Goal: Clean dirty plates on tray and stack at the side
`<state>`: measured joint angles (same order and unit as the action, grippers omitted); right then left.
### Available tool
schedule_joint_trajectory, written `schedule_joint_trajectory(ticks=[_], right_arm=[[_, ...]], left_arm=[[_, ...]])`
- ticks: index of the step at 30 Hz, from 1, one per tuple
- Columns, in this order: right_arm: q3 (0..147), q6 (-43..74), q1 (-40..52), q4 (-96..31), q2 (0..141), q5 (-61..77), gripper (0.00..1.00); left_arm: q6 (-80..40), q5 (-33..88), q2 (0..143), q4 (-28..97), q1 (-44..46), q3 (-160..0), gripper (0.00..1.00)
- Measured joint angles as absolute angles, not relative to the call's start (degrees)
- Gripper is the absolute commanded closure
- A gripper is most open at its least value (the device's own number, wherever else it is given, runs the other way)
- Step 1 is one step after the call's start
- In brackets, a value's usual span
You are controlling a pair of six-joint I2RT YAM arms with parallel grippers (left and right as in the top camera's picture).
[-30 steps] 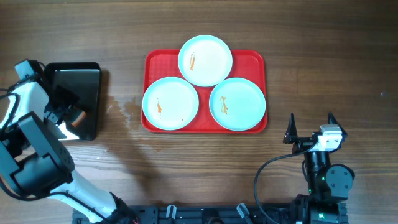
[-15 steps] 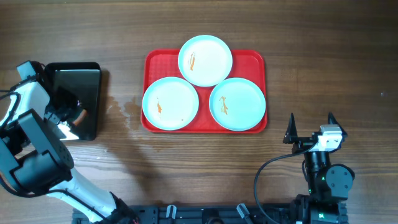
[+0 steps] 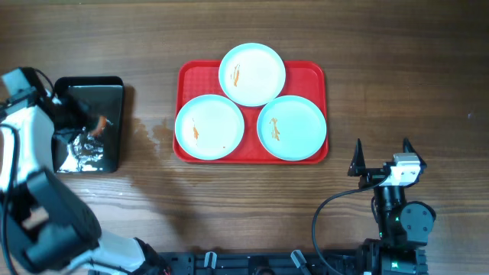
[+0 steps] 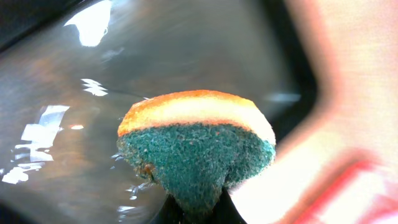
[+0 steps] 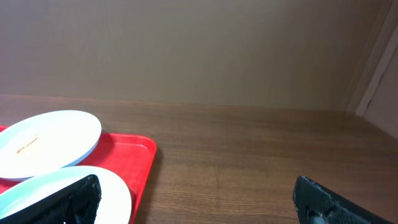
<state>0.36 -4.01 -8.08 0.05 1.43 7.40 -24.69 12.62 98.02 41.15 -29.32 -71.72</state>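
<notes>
one sponge [image 4: 196,146] in the left tool [image 4: 194,210]

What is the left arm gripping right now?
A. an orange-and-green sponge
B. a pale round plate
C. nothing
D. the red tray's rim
A: the left wrist view shows the orange-topped, green-bottomed sponge pinched at its lower tip between the left fingers, over the glossy black tray.

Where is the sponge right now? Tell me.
The sponge is pinched in the left gripper, seen close in the left wrist view; overhead it is above the black tray at the table's left side, left of the red tray.
</notes>
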Motion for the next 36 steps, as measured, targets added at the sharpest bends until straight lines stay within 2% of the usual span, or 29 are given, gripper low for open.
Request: schedule_joint_trajectory(ticks=[7, 21, 36], right_arm=[[0.36, -4.01, -8.1, 0.05, 1.43, 7.38, 0.0], [0.36, -4.01, -8.1, 0.05, 1.43, 7.4, 0.0], [0.36, -4.01, -8.1, 0.05, 1.43, 7.38, 0.0]], left_arm=[[-22.52, 19.27, 89.38, 39.48, -29.3, -71.72, 0.96], [-14.0, 19.68, 89.34, 27.79, -29.3, -71.72, 0.96], [-9.78, 19.9, 89.54, 23.46, -29.3, -71.4, 0.96]])
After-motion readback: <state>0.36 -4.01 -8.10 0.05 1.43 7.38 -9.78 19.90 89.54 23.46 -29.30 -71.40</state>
